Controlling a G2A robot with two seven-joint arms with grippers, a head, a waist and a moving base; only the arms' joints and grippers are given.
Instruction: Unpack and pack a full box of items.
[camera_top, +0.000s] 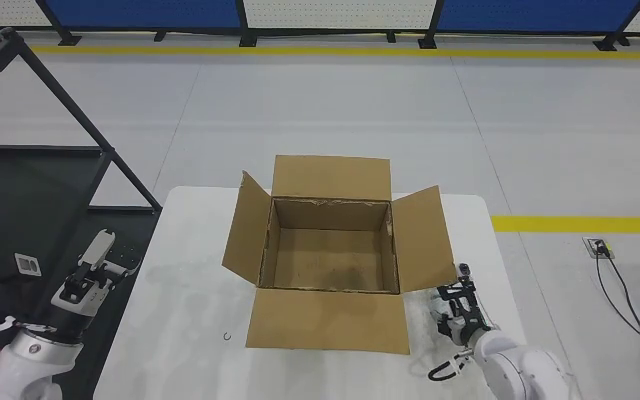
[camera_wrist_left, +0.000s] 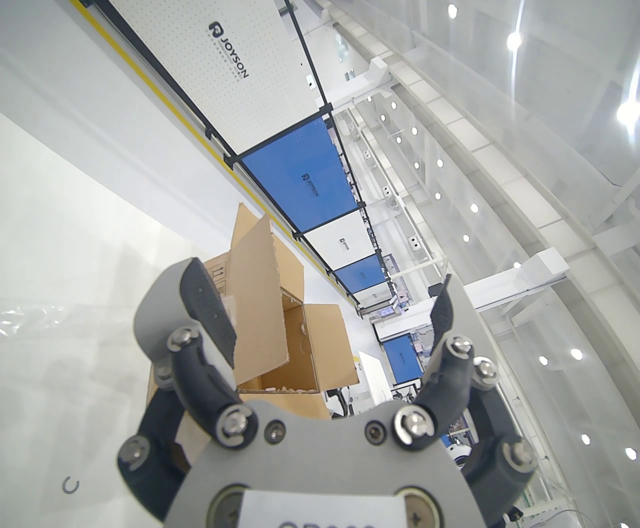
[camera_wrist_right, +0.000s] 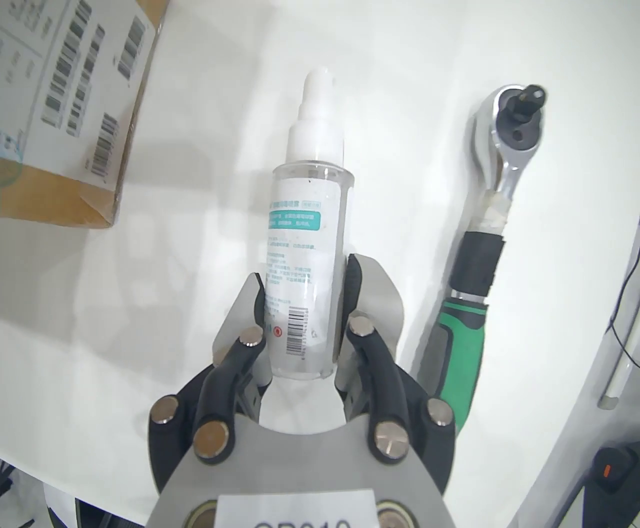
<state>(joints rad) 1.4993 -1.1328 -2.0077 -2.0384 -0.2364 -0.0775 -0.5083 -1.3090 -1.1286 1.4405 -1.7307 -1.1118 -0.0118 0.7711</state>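
A pale factory floor with yellow lines lay behind the white desk. The open cardboard box stood at the centre of the top view, its flaps spread and its bare bottom showing.

At the lower right of that frame your right claw was clenched on the lower body of a clear spray bottle, near the box's corner. Whether the bottle rested on the desk or hung just above it, you could not tell. You could judge it light, stiff and smooth. Its round plastic wall seemed likely to slip or twist, so a hold on the body looked sounder than any on the thin white nozzle.

Beside it lay a ratchet wrench, probably heavy at its steel head, and its green handle seemed the grippy place to take.

Your left claw hung released, holding nothing, off the desk's edge at the lower left of the top view.

As for writing, the bottle carried a label with a teal band, small print and a barcode. The box bore a white shipping sticker with several barcodes.
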